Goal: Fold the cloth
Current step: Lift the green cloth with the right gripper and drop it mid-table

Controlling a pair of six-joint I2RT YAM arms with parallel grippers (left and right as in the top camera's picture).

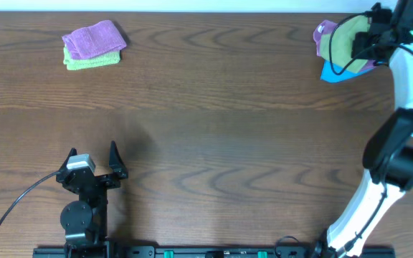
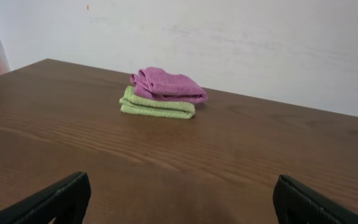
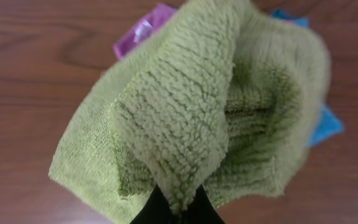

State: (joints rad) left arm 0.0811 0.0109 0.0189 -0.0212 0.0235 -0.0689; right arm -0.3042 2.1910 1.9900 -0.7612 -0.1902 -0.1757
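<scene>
The cloth [image 1: 343, 41] is a lime-green fuzzy towel bunched at the far right of the table. My right gripper [image 1: 368, 39] is over it. In the right wrist view a pinched fold of the cloth [image 3: 179, 106] rises from between the black fingertips, with the right gripper [image 3: 178, 208] shut on it. No white tag shows on the cloth. My left gripper [image 1: 93, 150] rests near the front left, far from the cloth, its jaws wide apart. In the left wrist view nothing lies between the left gripper [image 2: 179, 205] fingers but bare wood.
Beneath the cloth lie a purple towel [image 1: 324, 31] and a blue one [image 1: 335, 72], also seen as purple towel [image 3: 143, 31] and blue towel [image 3: 325, 124]. At the far left, a purple towel [image 1: 94, 37] sits on a folded paler yellow-green towel [image 1: 92, 61].
</scene>
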